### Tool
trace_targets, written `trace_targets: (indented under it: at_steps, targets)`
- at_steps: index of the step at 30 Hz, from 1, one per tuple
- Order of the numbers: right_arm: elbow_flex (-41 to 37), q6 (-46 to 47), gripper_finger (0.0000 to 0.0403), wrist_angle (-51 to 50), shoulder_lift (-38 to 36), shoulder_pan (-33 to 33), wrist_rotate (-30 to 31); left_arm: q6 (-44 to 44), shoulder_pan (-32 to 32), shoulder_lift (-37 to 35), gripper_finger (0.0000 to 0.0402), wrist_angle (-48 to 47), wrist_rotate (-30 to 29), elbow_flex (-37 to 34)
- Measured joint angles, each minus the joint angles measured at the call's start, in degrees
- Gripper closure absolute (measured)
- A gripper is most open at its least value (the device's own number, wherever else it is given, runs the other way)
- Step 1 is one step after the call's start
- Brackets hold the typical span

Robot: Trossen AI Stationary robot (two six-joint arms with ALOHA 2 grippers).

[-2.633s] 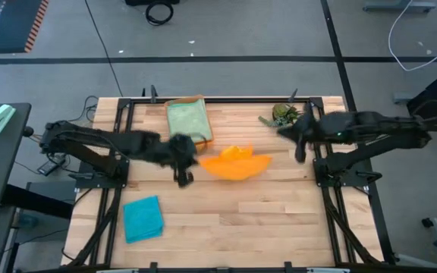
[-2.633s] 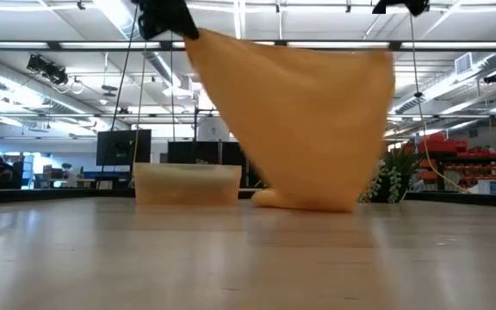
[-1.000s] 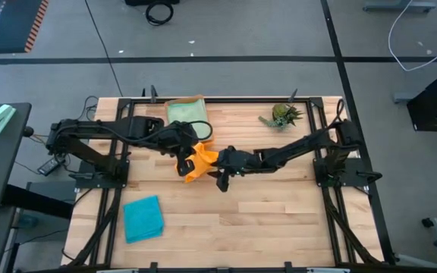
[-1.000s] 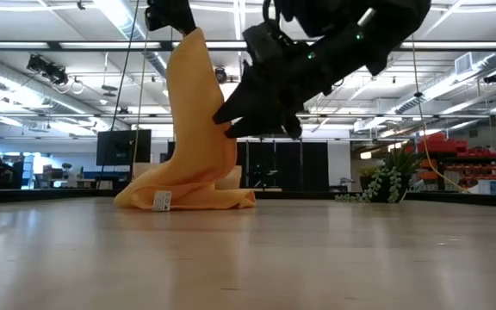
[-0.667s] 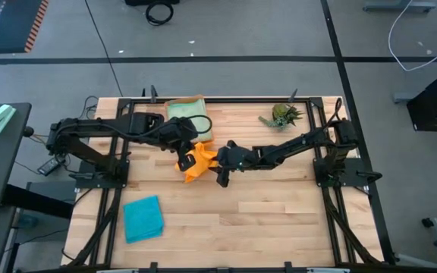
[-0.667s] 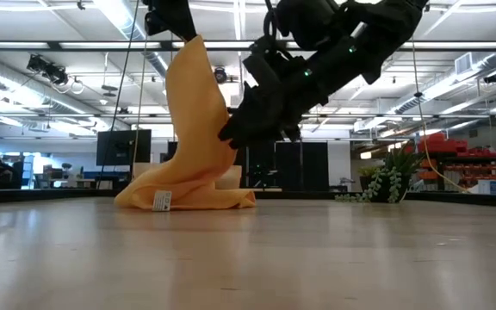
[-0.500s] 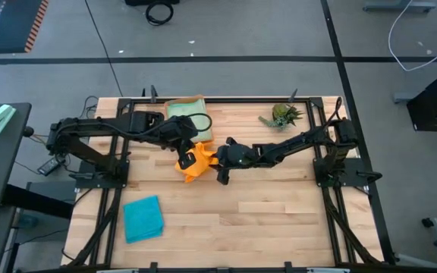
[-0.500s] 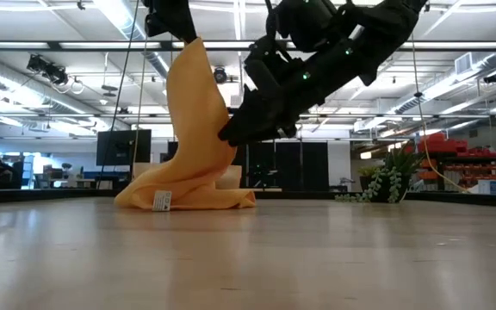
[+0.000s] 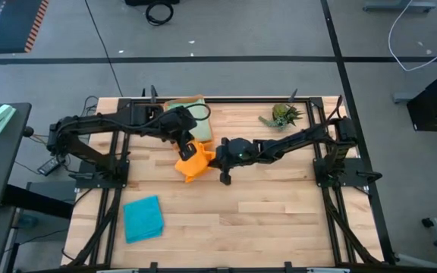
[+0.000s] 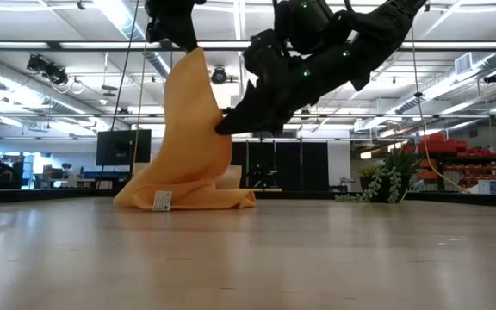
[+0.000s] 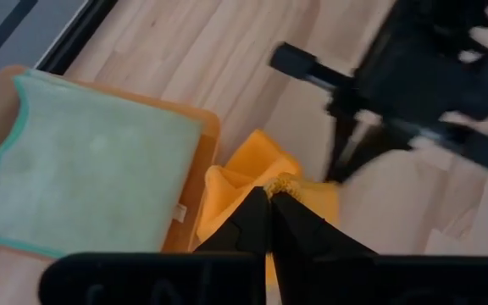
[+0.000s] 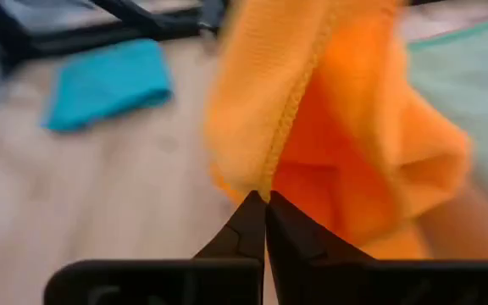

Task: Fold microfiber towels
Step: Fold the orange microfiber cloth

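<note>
An orange towel [image 10: 192,138] hangs from my left gripper [image 10: 182,43] over the table's middle, and its bunched lower end [image 10: 183,198] lies on the wood. From above the towel [image 9: 191,162] is a crumpled heap below my left gripper [image 9: 187,144]. My right gripper [image 10: 220,129] is shut on the towel's side edge about halfway up, and it also shows in the high view [image 9: 212,158]. A sage green towel [image 9: 183,115] lies flat in the orange tray [image 9: 201,99]. A folded teal towel [image 9: 143,218] lies at the near left. My left gripper pinches a top corner of the orange towel [image 11: 283,183] between its two fingers, from above, pointing down. The towel hangs slack below it with its lower end on the table. My right gripper pinches the towel's stitched side edge [image 12: 276,165] between its fingertips. It comes slanting down from the table's right side. The cloth at the edge is drawn a little toward it.
The orange tray [image 11: 203,124] stands just behind the hanging towel at the far edge. A small green plant [image 9: 282,115] stands at the far right. Bare wood [image 9: 264,220] takes up the near half of the table.
My left gripper has moved a little toward the far edge with the towel's top corner. My right gripper has moved in from the right and down to the towel's side edge. The towel's lower end has stayed bunched on the table.
</note>
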Motion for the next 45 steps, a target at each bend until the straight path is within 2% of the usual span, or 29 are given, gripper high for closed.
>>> trace_targets:
  at_steps: [4,7,9,11,14,16,20,22,28,30,34,37,39,41,43,45]
  targets:
    - [-0.04,6.43,0.0398,-3.89,-4.67,0.13,-7.81,-0.01,0.58,-0.24,0.0394,0.01,0.0,0.0]
    - [-0.03,11.31,0.04,-13.33,-12.25,0.24,-14.65,-0.54,0.05,-0.61,0.0384,1.23,0.06,0.04]
    - [0.23,13.85,0.04,-21.24,-18.82,0.26,-18.76,-1.79,-0.91,-1.24,0.0382,3.05,2.31,0.0]
    - [2.01,14.51,0.04,-32.24,-25.9,0.24,-21.09,-3.15,-2.46,-2.41,0.0388,9.12,6.27,0.0]
    - [9.38,11.66,0.0401,-50.4,-34.16,0.18,-21.02,-3.44,-4.88,-4.38,0.0394,20.15,7.66,0.0]
    - [16.98,8.27,0.0401,-62.47,-36.75,-0.5,-19.27,-3.3,-5.33,-4.95,0.0393,27.84,7.09,0.26]
    - [35.14,0.22,0.0402,-82.62,-35.7,-4.26,-12.12,1.17,-3.24,-4.02,0.0396,32.5,5.82,5.08]
    - [44.38,-3.7,0.0402,-91.49,-32.84,-7.08,-8.54,2.99,-1.62,-2.62,0.0395,31.22,5.75,8.05]
    - [66.8,-10.28,0.0402,-109.02,-22.09,-13.35,-5.78,8.04,1.8,2.47,0.0396,19.78,6.02,19.59]
    - [70.47,-10.3,0.0402,-110.74,-19.71,-13.94,-5.44,9.18,1.89,4.33,0.0395,15.02,6.03,23.79]
    - [69.88,-6.09,0.0403,-110.25,-18.81,-11.24,-8.98,8.13,0.17,7.29,0.0397,2.69,8.93,30.27]
    - [63.05,-0.95,0.0403,-109.91,-19.13,-4.24,-8.82,4.52,-4.44,8.51,0.0396,-6.11,10.5,28.91]
    - [55.93,3.91,0.0403,-108.34,-19.31,2.17,-6.1,1.83,-8.93,8.83,0.0396,-7.8,10.63,24.17]
    - [46.0,9.75,0.0403,-103.85,-19.75,8.5,-4.0,-2.04,-14.01,8.87,0.0397,-3.86,10.34,16.84]
    - [34.51,16.1,0.0403,-93.83,-19.87,14.98,-4.37,-6.06,-19.31,8.89,0.0397,2.84,10.28,8.37]
    - [22.86,22.8,0.0403,-78.83,-19.48,21.13,-7.18,-10.59,-23.88,9.09,0.0397,12.51,10.58,-0.61]
